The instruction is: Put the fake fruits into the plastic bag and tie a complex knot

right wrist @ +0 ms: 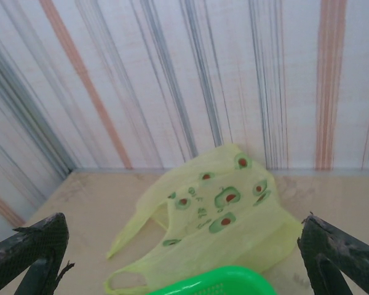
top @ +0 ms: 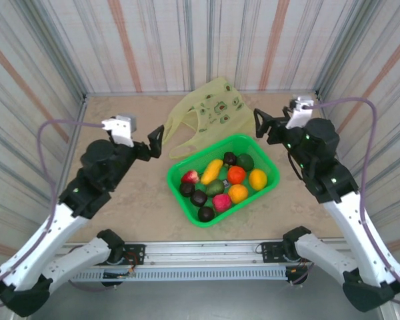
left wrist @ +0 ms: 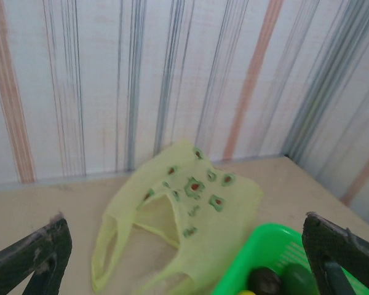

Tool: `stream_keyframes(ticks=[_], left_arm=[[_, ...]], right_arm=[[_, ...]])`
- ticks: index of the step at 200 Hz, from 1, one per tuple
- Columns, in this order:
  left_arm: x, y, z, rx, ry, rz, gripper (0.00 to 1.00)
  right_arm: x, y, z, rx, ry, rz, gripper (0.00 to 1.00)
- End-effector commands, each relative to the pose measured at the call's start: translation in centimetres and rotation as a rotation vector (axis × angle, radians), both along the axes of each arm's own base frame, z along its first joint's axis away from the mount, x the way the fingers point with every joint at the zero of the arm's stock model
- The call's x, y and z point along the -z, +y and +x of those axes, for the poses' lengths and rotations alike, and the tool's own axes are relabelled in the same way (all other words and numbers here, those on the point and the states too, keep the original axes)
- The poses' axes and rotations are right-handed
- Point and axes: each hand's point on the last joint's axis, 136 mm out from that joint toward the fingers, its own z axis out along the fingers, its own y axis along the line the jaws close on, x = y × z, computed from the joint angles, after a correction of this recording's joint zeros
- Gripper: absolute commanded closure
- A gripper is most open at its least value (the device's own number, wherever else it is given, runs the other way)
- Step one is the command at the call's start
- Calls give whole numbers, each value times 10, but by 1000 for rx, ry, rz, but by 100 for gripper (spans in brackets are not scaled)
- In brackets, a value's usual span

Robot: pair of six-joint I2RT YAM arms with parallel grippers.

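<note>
Left gripper (top: 157,143): jaws stood wide apart, holding nothing, above the desk (top: 137,200) to the left of the basket.
Right gripper (top: 261,125): jaws equally wide and empty, near the basket's far right corner.
Fake fruits (top: 220,183): lay together inside the green plastic basket (top: 171,180) at mid-desk.
Plastic bag (top: 210,110): lay flat on the desk behind the basket, near the striped back wall (top: 200,40).

light: bright, even | shadows: faint | focus: slightly soft
</note>
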Motion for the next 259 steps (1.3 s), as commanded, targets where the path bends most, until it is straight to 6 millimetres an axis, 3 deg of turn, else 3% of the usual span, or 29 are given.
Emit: stream_keyframes(ticks=[1,16,36,62,81,96,120,149,188,223,259], left_arm=[[89,22,-36,-60,444,-35,1],[98,22,-42,-49,498,-164,1],[124,13,-50,0,641,-239,1],[179,-19,-60,110,874,-227,1],[209,-51,-65,248,1001,-269,1],[225,-68,-69,302,1064,-265,4],[241,-79,-70,300,1126,-214,6],[252,-82,-63,270,1164,-190,13],[257,-88,-43,247,1157,-103,30],[265,-93,-26,223,1153,29,41],[267,-114,2,239,1134,119,60]], right_arm=[[63,-5,-15,-36,224,172,1],[94,-13,-3,-21,384,195,1],[139,-25,12,93,526,55,1],[180,-20,27,107,630,-124,2],[210,-29,43,168,712,-196,3],[231,-29,53,176,778,-227,4],[259,-29,66,193,839,-258,5],[280,-44,70,262,884,-299,8],[297,-74,65,396,930,-251,16],[302,-90,54,482,915,-213,29],[288,-118,36,612,850,-195,31]])
